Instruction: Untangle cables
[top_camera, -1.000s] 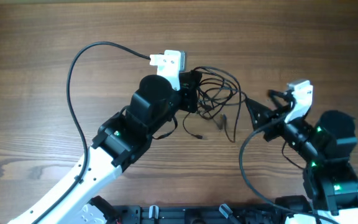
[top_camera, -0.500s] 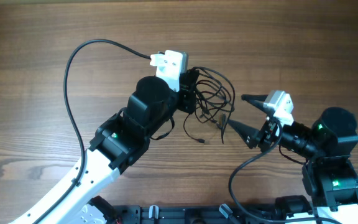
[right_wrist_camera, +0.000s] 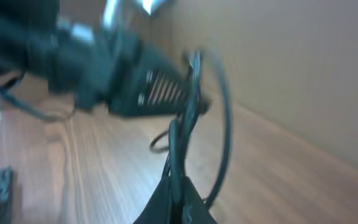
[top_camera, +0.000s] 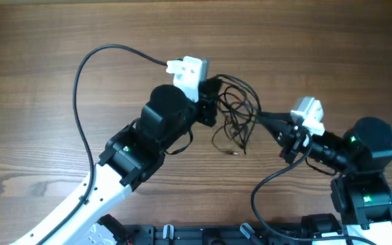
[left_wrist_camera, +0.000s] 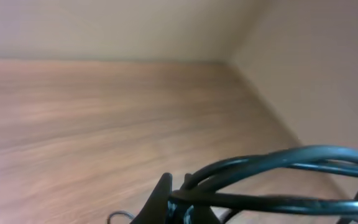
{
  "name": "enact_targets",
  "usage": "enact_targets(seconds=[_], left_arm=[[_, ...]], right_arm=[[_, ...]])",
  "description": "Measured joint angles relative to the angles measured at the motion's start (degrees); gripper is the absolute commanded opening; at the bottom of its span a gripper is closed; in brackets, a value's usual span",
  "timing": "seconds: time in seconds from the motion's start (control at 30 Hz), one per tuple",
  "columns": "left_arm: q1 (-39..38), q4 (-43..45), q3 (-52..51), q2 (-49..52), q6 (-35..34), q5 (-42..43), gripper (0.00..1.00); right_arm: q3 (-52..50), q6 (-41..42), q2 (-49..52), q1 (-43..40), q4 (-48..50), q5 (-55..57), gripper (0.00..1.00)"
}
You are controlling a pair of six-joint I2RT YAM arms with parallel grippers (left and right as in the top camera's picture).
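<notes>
The cables (top_camera: 235,112) are spanning sideways between the left gripper (top_camera: 213,103) and right gripper (top_camera: 261,116), both clamping strands. A loose end is pointing toward the bases. A wooden table (top_camera: 46,41) is lying beneath, with a beige wall (left_wrist_camera: 104,25) standing behind.

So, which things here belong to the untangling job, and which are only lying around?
Job: cables, left gripper shut on them, right gripper also shut on them.
Only there: left arm's thick black wire, right arm's wire loop, wooden table.
</notes>
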Motion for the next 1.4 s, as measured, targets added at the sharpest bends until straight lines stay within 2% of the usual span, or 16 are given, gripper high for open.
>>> enact_targets(seconds=[0.13, 0.4, 0.47, 0.5, 0.53, 0.57, 0.77, 0.9, 0.93, 0.97, 1.0, 1.07, 1.1, 1.2, 1.3, 1.4], left_arm=[[-0.6, -12.4, 0.4, -0.7, -9.7, -15.3, 0.04], [9.3, -17.6, 0.0, -0.8, -13.6, -21.5, 0.04], [9.8, -16.8, 0.0, -0.8, -14.0, -20.2, 0.04], [9.9, -16.2, 0.0, -0.8, -14.1, -19.2, 0.04], [9.9, -15.1, 0.0, -0.8, -13.7, -17.0, 0.04], [10.0, -13.0, 0.0, -0.8, -12.4, -13.3, 0.04], [9.9, -2.2, -0.3, -0.8, -1.1, 12.2, 0.04], [9.9, 0.6, -0.3, -0.8, 1.6, 23.4, 0.04], [9.8, 1.0, -0.3, -0.8, 1.8, 24.5, 0.04], [9.6, 1.5, -0.3, -0.8, 1.9, 25.5, 0.04], [9.1, 2.0, -0.3, -0.8, 2.1, 26.4, 0.04], [8.1, 3.1, -0.3, -0.8, 2.2, 27.1, 0.04], [7.5, 3.6, -0.3, -0.8, 2.2, 27.4, 0.04], [5.8, 3.9, -0.3, -0.8, 2.2, 27.6, 0.04], [5.6, 1.2, -0.2, -0.8, 0.3, 23.2, 0.04], [6.0, -7.0, -0.3, -0.8, -9.2, 11.3, 0.04]], right_arm=[[-0.1, 7.7, -1.4, 0.7, 2.1, 9.7, 0.04], [-0.1, 21.4, -5.7, 0.0, -2.5, 49.1, 0.05], [-0.1, 22.6, -5.7, 0.0, -3.9, 53.5, 0.24], [-0.1, 21.6, -5.7, -0.1, -4.1, 53.2, 0.40], [-0.1, 19.5, -5.7, -0.1, -4.2, 51.7, 0.69], [-0.1, 15.0, -5.7, -0.2, -4.3, 47.8, 0.82], [0.0, -12.2, -5.7, -0.2, -9.9, 18.5, 0.93], [0.0, -21.7, -5.6, -0.2, -11.6, 11.7, 0.81], [0.0, -22.6, -5.4, -0.2, -11.8, 10.5, 0.68], [0.0, -23.5, -5.2, -0.2, -11.7, 8.7, 0.41], [0.0, -24.2, -4.7, -0.2, -11.8, 6.1, 0.27], [0.0, -24.6, -3.7, -0.2, -11.8, 3.5, 0.37], [0.0, -24.2, -2.8, -0.2, -11.7, 2.6, 0.04], [0.0, -21.5, -1.0, -0.2, -11.5, 1.3, 0.04], [-0.1, -12.0, -1.0, -0.2, -2.1, 0.9, 0.04], [-0.2, -0.1, -1.6, -0.2, 8.7, 1.0, 0.04]])
